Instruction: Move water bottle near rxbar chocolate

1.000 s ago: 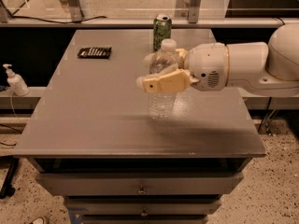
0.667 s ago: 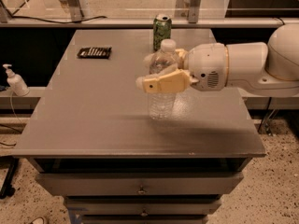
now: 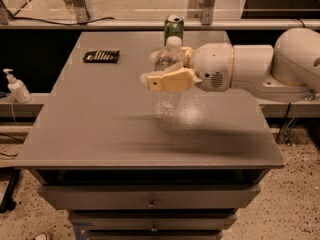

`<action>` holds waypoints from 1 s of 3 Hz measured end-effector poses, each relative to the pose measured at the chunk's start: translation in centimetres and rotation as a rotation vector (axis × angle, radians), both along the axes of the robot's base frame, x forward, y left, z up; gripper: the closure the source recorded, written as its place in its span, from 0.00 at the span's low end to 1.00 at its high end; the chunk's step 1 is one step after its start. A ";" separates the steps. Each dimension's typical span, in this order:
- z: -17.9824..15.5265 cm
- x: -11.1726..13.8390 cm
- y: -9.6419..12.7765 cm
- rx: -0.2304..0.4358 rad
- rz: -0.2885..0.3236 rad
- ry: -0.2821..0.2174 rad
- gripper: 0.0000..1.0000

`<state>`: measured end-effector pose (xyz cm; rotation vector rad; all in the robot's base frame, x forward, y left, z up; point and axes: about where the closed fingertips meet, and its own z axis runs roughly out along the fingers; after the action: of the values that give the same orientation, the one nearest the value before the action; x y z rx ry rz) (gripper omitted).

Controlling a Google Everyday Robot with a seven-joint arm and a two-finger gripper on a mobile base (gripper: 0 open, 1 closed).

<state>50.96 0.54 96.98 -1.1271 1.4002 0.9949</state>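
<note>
my gripper is out over the middle of the table, reaching in from the right. my fingers are clenched on the water bottle, one across its near side and the other behind it, both high up, just under the shoulder and the white cap. the bottle stands upright between them, with its ribbed lower body hanging below my grip. i cannot tell whether its base rests on the tabletop or sits just clear of it.

the rxbar chocolate lies flat well beyond my fingertips and a little further back, with open tabletop between us. a green can stands just behind my rear finger, close to the bottle's cap.

i judge this bottle light and thin-walled. the clear plastic would buckle under a hard squeeze and slide under a loose one. the shoulder where i hold it should be stiffer than the belly, and the ribs give the pads something to bite. held this high, the long body below could swing if i move sharply, so a steady carry suits it. it is tall and narrow, so it wants setting down squarely on its base beside the bar, not on it, before i let go.
</note>
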 end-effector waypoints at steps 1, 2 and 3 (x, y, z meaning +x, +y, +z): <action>0.1 4.5 0.2 0.038 -0.084 -0.037 1.00; 0.9 9.2 0.4 0.054 -0.127 -0.061 1.00; 1.7 14.8 1.4 0.058 -0.169 -0.074 1.00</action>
<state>65.80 1.92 98.64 -0.9766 1.3742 0.8591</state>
